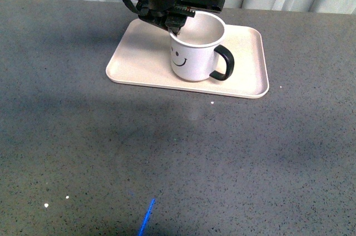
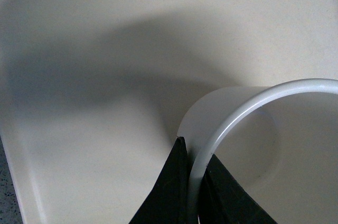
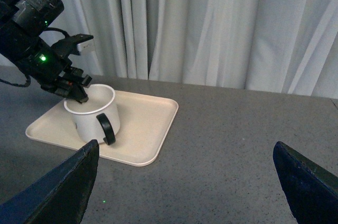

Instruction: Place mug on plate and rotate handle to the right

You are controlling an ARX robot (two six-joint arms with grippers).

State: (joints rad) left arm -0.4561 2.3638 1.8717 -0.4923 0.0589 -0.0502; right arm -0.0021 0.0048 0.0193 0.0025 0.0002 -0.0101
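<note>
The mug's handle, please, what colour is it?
Glossy black handle, clearest in the front view.

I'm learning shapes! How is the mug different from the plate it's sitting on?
The mug is tall and round; the plate is flat and rectangular with rounded corners. The mug has a black smiley and a black handle; the plate is plain. The left claw pinches the mug's rim; nothing grips the plate. Both are pale.
</note>
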